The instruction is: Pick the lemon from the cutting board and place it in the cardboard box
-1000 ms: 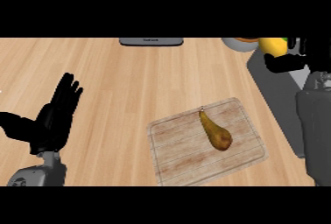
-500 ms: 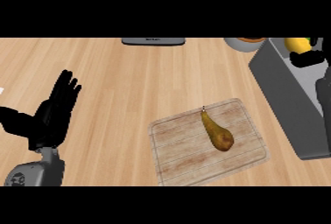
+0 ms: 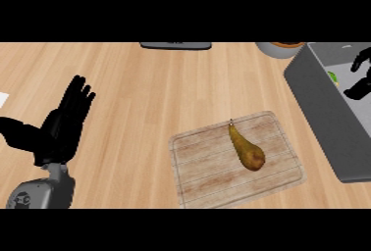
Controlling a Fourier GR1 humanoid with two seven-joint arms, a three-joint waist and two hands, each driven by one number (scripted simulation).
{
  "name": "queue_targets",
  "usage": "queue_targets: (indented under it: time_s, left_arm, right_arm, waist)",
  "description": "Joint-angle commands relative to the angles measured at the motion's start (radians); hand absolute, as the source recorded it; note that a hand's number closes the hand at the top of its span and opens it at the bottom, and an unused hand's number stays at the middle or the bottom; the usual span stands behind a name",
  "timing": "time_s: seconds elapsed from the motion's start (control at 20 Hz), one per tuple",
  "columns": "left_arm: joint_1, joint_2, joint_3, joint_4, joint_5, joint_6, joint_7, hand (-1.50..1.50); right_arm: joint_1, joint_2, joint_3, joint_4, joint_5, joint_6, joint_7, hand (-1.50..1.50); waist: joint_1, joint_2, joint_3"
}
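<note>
1. Lemon [image 3: 332,77]: only a small yellow-green sliver shows, lying inside the box by its left wall.
2. Cardboard box [image 3: 319,105]: grey, open-topped, at the counter's right edge.
3. Cutting board [image 3: 210,169]: pale wood, slightly rotated, just left of the box.

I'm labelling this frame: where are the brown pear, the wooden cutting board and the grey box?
Brown pear [image 3: 248,150], head view, on its wide lower body.
Wooden cutting board [image 3: 206,169], head view, bare slats left of the pear.
Grey box [image 3: 322,115], head view, its left wall.

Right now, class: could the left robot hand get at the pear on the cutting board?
Probably yes. The left robot hand rests open, with only bare counter between it and the pear lying uncovered on the cutting board.
</note>
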Motion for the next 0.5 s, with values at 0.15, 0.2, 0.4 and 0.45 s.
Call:
queue_targets:
  time_s: [0.15,0.2,0.4,0.45]
  left_arm:
    - [0.036,-0.011,-0.009,-0.001,-0.004,-0.011,-0.041,0.00]
    - [0.006,-0.014,-0.017,0.029,-0.015,-0.003,-0.026,0.00]
    - [0.025,0.007,0.007,-0.011,0.002,-0.010,-0.015,0.00]
    - [-0.018,0.006,0.020,0.017,0.005,0.004,0.001,0.00]
  right_arm:
    - [-0.046,-0.034,-0.097,0.239,-0.066,-0.133,-0.161,-1.50]
    - [-0.086,-0.021,-0.103,0.231,-0.073,-0.149,-0.162,-1.50]
    - [-0.066,-0.005,-0.193,0.123,-0.180,-0.344,-0.312,-1.50]
    - [-0.054,0.001,-0.221,0.109,-0.221,-0.362,-0.368,-1.50]
  waist:
    - [0.004,0.002,0.001]
    - [0.005,0.004,0.002]
    - [0.001,0.000,0.004]
    - [-0.019,-0.003,0.003]
